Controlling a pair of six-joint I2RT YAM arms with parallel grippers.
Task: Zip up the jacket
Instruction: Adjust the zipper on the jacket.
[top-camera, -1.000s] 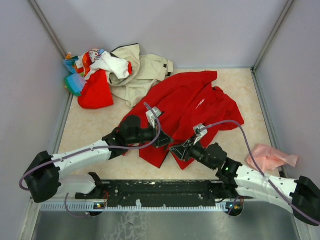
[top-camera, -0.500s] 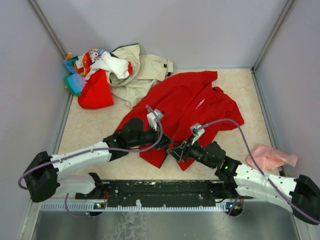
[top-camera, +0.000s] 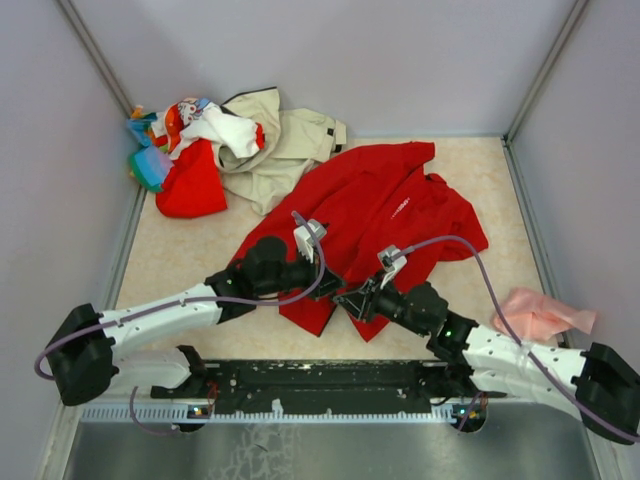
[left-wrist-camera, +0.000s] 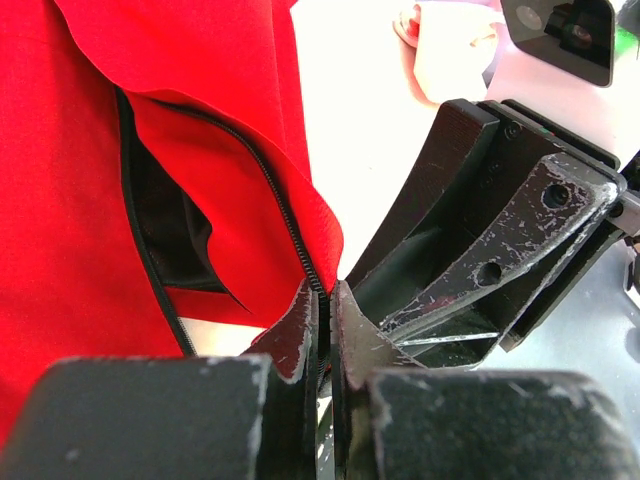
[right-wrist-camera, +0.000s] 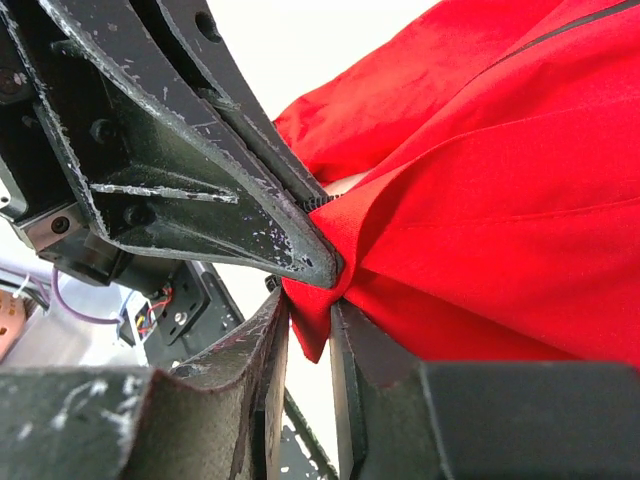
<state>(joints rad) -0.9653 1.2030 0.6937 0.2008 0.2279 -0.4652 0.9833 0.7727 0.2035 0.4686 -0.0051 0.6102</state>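
from above, the red jacket (top-camera: 390, 205) lay spread on the table (top-camera: 180, 262), its near hem between the arms — left gripper (top-camera: 328, 282) and right gripper (top-camera: 352, 300) side by side there. left wrist: jaws clamped tight on the black zipper edge (left-wrist-camera: 290, 240). right wrist: jaws part open around a fold of red hem — still a clear gap.

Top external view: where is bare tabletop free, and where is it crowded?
Bare beige tabletop lies between the left wall, the mixed clothes pile and the left arm; another, between the bright red jacket and the right wall. Crowded: the far-left corner with the beige jacket, and the jacket's near hem, where the left gripper and right gripper meet.
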